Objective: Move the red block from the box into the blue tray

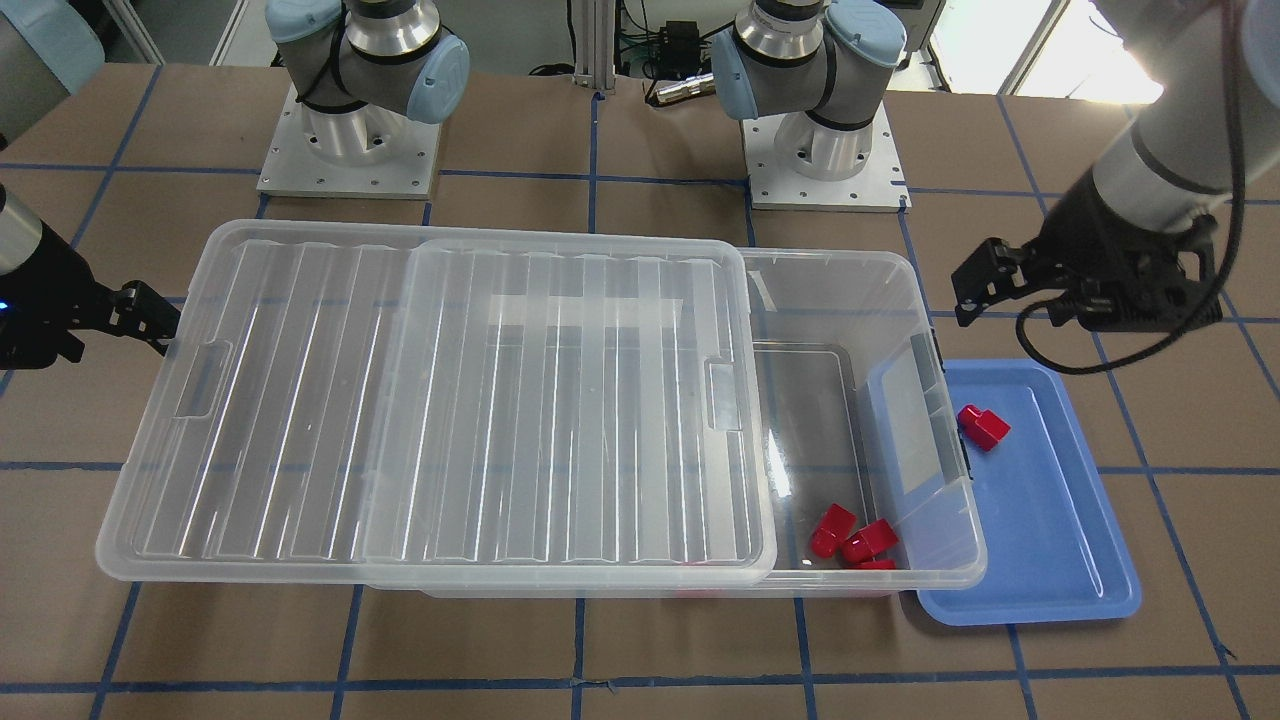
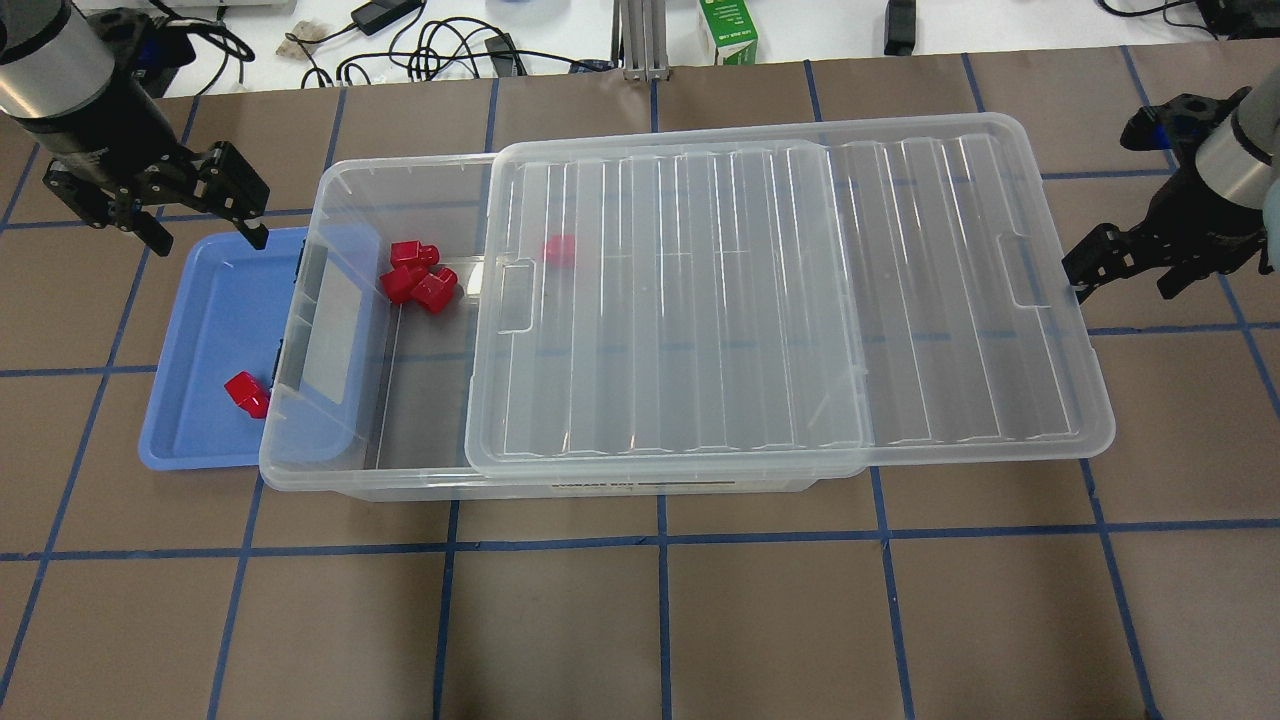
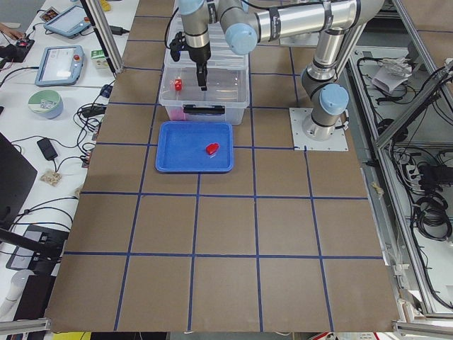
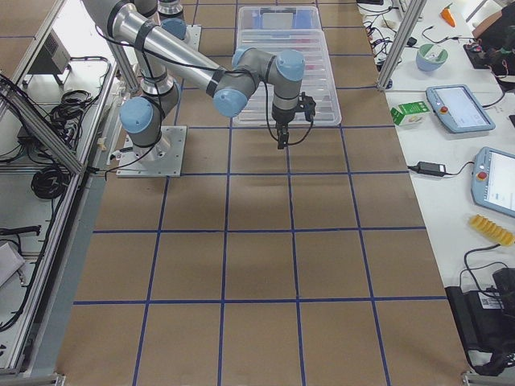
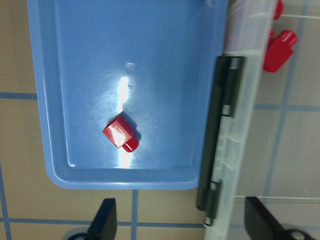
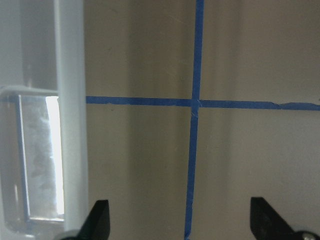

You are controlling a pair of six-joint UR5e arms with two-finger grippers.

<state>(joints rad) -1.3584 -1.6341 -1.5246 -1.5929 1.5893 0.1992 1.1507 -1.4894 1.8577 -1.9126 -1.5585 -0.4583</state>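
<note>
One red block (image 2: 245, 392) lies in the blue tray (image 2: 200, 330), also shown in the left wrist view (image 5: 121, 133) and the front view (image 1: 983, 427). The tray (image 1: 1050, 520) sits partly under the clear box's (image 2: 330, 470) left end. The box's lid (image 2: 780, 300) is slid to the right, uncovering three red blocks (image 2: 415, 280) inside; another (image 2: 558, 250) shows through the lid. My left gripper (image 2: 207, 238) is open and empty above the tray's far edge. My right gripper (image 2: 1122, 285) is open and empty beside the lid's right end.
The lid (image 1: 450, 400) overhangs the box on my right side. A green carton (image 2: 728, 30) and cables lie beyond the table's far edge. The brown table (image 2: 660, 620) has blue tape lines.
</note>
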